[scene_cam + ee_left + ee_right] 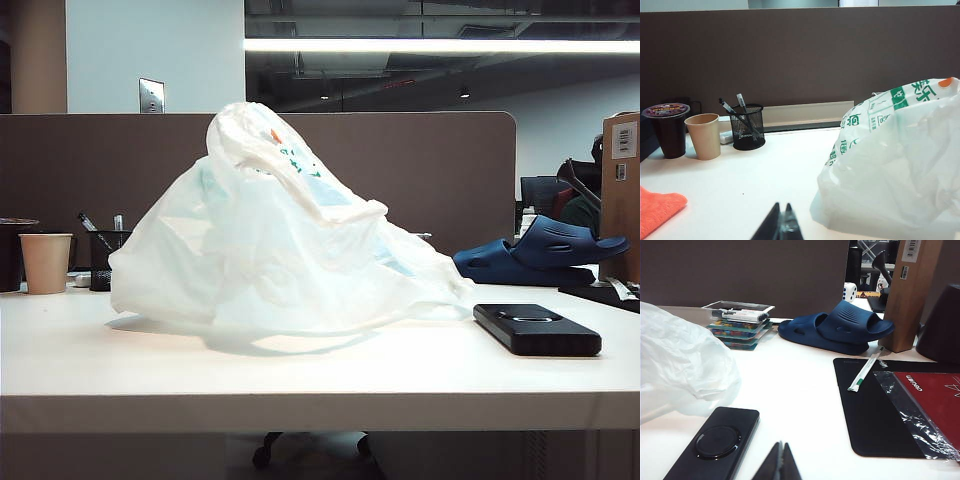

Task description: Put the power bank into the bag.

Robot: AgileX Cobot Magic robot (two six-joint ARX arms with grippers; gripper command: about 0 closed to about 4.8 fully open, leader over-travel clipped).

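Task not started: power bank flat on the counter, just right of the bag, untouched.
Left claw by the bag, right claw beside the power bank; both pinched closed, empty. Grasp, lift, insert all remain.

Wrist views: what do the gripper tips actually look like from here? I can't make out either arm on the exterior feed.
Only the fingertips show. The left gripper appears as two thin black blades tapering to points, with a glossy sheen on one. The right gripper looks the same: slim, dark, pointed fingers. No cables, markings or arm links are visible, and neither arm appears in the exterior view.
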